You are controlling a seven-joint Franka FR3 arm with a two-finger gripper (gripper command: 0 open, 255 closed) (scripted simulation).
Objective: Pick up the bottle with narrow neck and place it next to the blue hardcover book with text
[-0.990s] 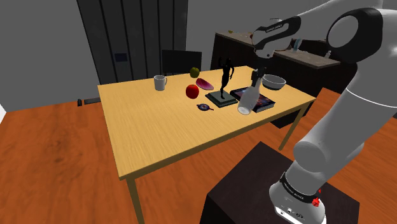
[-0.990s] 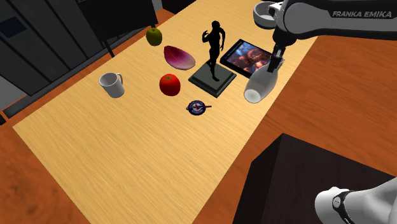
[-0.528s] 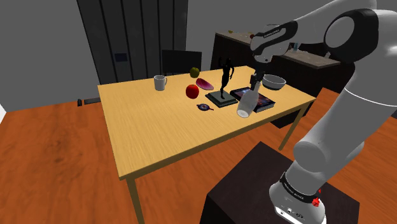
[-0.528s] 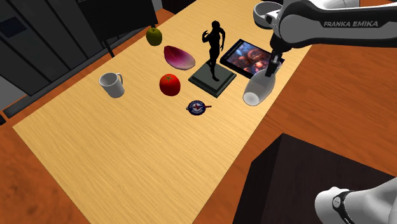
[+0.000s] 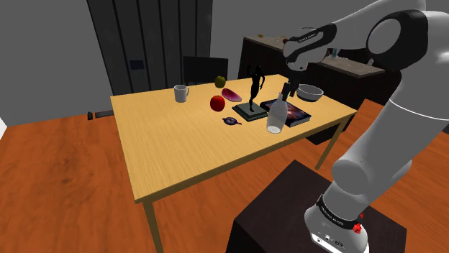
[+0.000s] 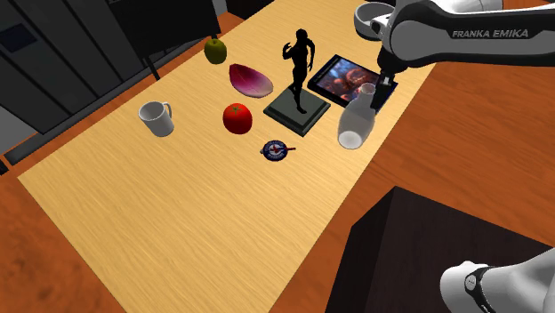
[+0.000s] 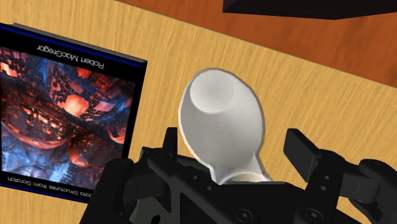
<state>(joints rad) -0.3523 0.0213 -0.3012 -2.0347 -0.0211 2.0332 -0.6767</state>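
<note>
tilted white bottle (image 6: pixel 353 126) beside blue book (image 6: pixel 345 78)

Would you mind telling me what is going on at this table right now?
The arm's black gripper is at the neck of a white narrow-necked bottle, which leans tilted beside the blue hardcover book on the wooden table. The fingers stand apart around the neck, so the bottle does not look clasped.
</note>
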